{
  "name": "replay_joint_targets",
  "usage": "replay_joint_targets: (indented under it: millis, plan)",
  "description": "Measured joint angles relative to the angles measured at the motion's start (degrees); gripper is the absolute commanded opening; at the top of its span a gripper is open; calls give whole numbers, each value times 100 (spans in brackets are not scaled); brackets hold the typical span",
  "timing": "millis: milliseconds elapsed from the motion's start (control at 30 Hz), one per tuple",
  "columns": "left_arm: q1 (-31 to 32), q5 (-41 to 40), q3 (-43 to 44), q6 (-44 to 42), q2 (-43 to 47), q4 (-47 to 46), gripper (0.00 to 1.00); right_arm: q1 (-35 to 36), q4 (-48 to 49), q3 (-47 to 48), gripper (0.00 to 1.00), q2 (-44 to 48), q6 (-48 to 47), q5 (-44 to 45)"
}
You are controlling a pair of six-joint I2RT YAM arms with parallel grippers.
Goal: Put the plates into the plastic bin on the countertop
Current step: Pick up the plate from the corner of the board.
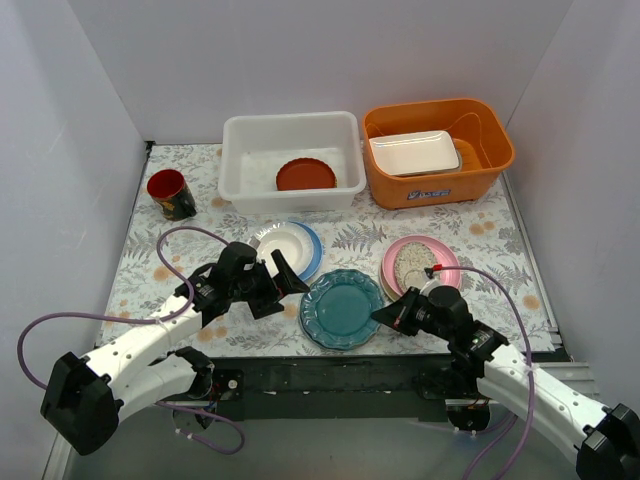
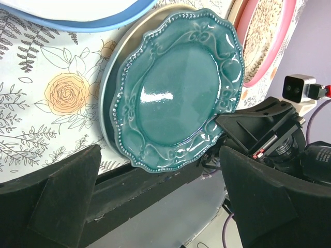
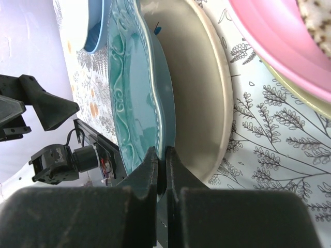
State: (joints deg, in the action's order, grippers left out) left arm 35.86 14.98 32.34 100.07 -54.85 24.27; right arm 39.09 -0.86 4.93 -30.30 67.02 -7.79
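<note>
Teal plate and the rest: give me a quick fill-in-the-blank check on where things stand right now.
The right gripper is ____ on the rim of the teal plate. The left gripper has its jaws ____. The bin holds ____ plate, the red plate. The tray lies in the ____ tub.
Missing words: shut; open; one; orange.
</note>
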Motion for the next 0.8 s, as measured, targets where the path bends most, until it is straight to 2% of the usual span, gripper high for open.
replay_joint_targets:
  millis: [800]
  plan:
    - [0,-63,85,-87,42,142,98,-4,-1198,533,1,481,-153,164]
